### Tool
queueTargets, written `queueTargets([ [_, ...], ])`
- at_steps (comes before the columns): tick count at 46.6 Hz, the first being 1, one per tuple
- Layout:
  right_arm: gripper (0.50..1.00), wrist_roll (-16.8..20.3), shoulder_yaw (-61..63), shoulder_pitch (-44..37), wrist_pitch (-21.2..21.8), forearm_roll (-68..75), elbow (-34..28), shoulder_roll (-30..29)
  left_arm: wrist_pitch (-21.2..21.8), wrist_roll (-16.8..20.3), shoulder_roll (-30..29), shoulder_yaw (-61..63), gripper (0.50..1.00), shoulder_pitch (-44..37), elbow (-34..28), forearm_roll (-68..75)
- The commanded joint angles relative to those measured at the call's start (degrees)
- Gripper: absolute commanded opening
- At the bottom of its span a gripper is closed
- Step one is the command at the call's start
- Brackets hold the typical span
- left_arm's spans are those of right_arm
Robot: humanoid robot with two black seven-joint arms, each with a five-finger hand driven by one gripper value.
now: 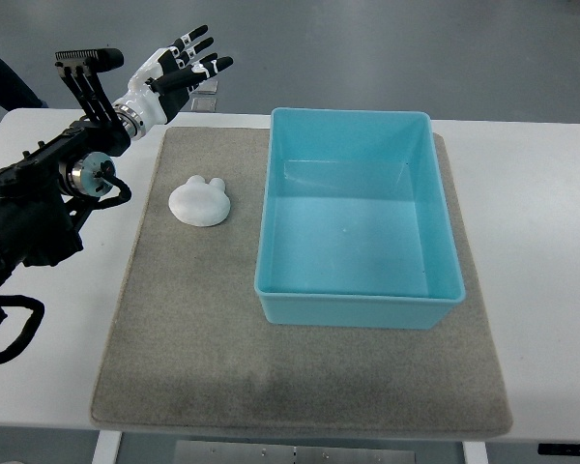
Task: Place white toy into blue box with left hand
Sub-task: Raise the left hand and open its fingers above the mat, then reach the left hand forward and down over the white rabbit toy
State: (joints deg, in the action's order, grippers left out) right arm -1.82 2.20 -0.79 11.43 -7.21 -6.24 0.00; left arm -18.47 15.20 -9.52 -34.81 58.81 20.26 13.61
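white toy (200, 201) small, rounded, two stubby ears at far edge, lying on grey mat (174, 358) just left of blue box (358, 307), apart from it. left hand (179, 68) raised beyond far-left mat corner, fingers (205, 66) spread wide, holding nothing.

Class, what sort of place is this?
Probably a robotics lab or test bench: a bare white table with a grey mat, one white toy and an empty blue box staged for the left hand.
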Motion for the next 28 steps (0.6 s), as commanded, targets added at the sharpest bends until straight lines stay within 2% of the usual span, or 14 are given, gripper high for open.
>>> queueTargets([
  [1, 0.936, 0.0, 0.0, 0.0, 0.0, 0.0, 0.0, 0.0, -0.1, 0.0, -0.3, 0.1, 0.992, 0.2, 0.2, 2.2],
  [14, 0.936, 0.0, 0.0, 0.0, 0.0, 0.0, 0.0, 0.0, 0.0, 0.0, -2.2, 0.0, 0.994, 0.4, 3.5, 18.6],
  [22, 0.936, 0.0, 0.0, 0.0, 0.0, 0.0, 0.0, 0.0, -0.1, -0.1, -5.0, 0.1, 0.992, 0.3, 8.9, 28.1],
  [28, 0.936, 0.1, 0.0, 0.0, 0.0, 0.0, 0.0, 0.0, 0.0, -0.1, -6.3, 2.1, 0.992, 0.3, 10.7, 35.4],
])
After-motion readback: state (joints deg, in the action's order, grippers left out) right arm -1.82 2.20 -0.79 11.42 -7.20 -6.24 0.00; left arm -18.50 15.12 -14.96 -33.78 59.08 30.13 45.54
